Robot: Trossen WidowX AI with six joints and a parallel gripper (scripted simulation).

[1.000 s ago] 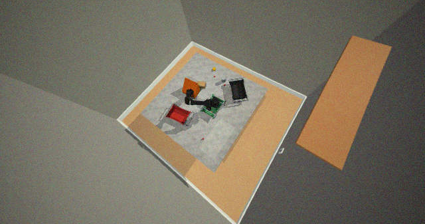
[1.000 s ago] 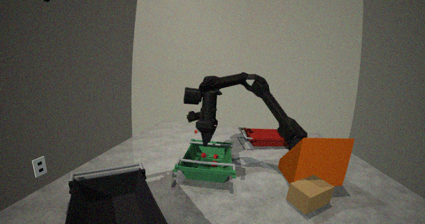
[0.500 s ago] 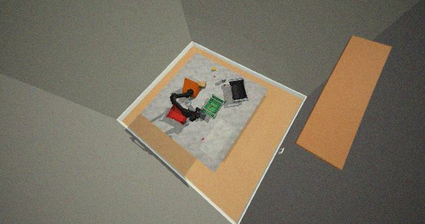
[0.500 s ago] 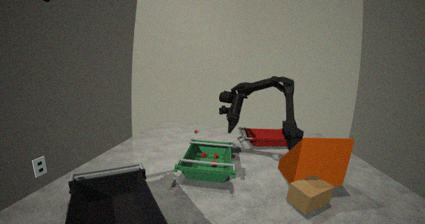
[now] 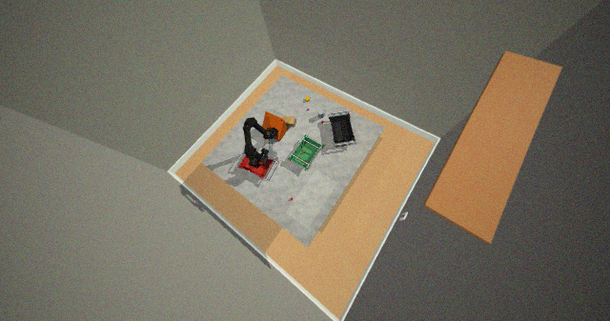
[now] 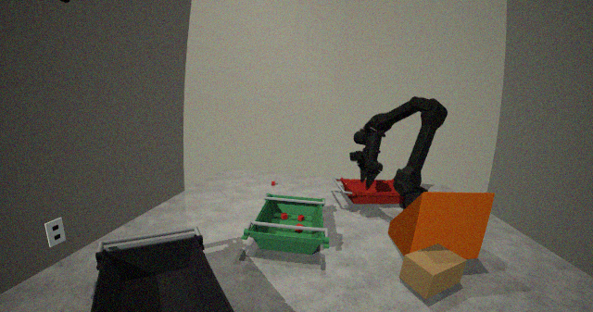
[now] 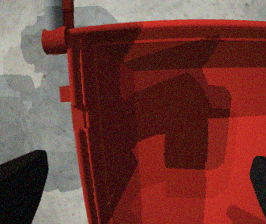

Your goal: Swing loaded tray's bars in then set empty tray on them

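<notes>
Open gap between trays.
Bars (image 6: 289, 226) cross the green tray (image 5: 305, 152) (image 6: 289, 244); orange block (image 5: 274, 126) (image 6: 456, 224) stands near the arm (image 5: 250, 135) (image 6: 428, 131).

I count three trays: one green (image 5: 312, 145) (image 6: 289, 243), one red (image 5: 257, 170) (image 6: 376, 199) (image 7: 174, 26) and one black (image 5: 342, 130) (image 6: 153, 258). Two bars (image 5: 300, 158) (image 6: 288, 226) cross the green one; three red cubes (image 5: 304, 152) (image 6: 300, 218) lie inside it, three more (image 5: 291, 198) (image 6: 273, 183) outside it.
</notes>
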